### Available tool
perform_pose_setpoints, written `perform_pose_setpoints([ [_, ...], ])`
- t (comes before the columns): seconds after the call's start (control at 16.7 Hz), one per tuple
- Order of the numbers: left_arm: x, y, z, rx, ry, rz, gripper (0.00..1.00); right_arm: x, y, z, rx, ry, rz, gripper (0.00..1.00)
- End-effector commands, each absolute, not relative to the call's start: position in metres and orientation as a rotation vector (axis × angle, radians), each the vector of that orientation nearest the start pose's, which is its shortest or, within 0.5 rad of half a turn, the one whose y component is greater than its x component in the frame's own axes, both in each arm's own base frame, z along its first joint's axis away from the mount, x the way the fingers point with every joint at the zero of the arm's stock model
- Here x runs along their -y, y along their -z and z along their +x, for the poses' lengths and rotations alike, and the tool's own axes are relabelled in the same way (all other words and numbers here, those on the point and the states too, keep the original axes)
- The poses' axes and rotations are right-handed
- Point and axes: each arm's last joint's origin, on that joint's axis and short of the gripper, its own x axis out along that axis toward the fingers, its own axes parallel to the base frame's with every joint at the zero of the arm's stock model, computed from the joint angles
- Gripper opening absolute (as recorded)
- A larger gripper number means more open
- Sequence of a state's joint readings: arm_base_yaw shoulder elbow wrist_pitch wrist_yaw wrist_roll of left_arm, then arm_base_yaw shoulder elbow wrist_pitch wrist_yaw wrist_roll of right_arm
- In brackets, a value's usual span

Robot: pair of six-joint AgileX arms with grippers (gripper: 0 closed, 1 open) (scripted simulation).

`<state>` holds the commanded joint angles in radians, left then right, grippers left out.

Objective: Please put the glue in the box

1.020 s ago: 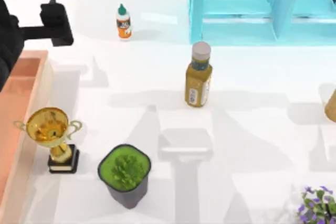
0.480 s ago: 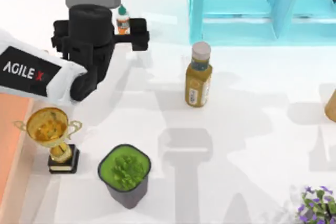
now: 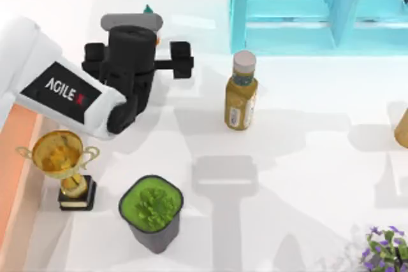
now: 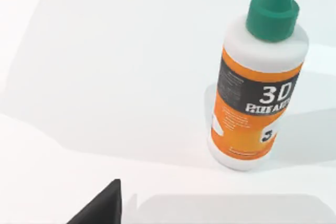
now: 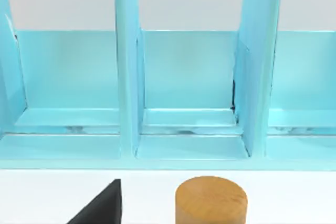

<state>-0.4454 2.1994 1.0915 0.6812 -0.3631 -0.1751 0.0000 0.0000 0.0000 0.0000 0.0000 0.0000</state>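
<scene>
Currently approach step: left end effector [image 3: 135, 63] hovers just short of the upright glue [image 4: 257, 80], fingers spread, holding nothing. Next: descend, straddle bottle, close.

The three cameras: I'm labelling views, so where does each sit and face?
Top view: above the table, looking down; left arm's gripper by the small white orange-labelled glue bottle.
Left wrist view: on the left arm, facing that glue bottle, shared with top.
Right wrist view: on the right arm, facing the teal-blue shelf; dark fingertip shows.
</scene>
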Motion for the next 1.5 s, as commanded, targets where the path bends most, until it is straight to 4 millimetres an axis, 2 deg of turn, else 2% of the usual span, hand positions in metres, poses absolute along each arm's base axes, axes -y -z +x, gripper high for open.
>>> perform_pose_setpoints([
  [0.18, 0.171, -0.080, 0.396, -0.404, 0.020, -0.014, 1.00, 0.001, -0.160, 0.106, 0.000, 0.000, 0.000, 1.00],
  [0.36, 0.179, -0.082, 0.408, -0.386, 0.022, -0.022, 1.00, 0.001, -0.160, 0.106, 0.000, 0.000, 0.000, 1.00],
  [0.66, 0.192, -0.048, 0.443, -0.399, 0.024, -0.015, 1.00, 0.001, -0.160, 0.106, 0.000, 0.000, 0.000, 1.00],
  [0.84, 0.187, -0.038, 0.466, -0.401, 0.024, -0.015, 1.00, 0.001, -0.160, 0.106, 0.000, 0.000, 0.000, 1.00],
  [1.02, 0.177, -0.040, 0.485, -0.401, 0.024, -0.015, 1.00, 0.001, -0.160, 0.106, 0.000, 0.000, 0.000, 1.00],
  [1.32, 0.175, -0.041, 0.488, -0.400, 0.024, -0.015, 1.00, 0.001, -0.160, 0.106, 0.000, 0.000, 0.000, 1.00],
  [1.5, 0.175, -0.041, 0.488, -0.400, 0.024, -0.015, 0.77, 0.001, -0.160, 0.106, 0.000, 0.000, 0.000, 1.00],
])
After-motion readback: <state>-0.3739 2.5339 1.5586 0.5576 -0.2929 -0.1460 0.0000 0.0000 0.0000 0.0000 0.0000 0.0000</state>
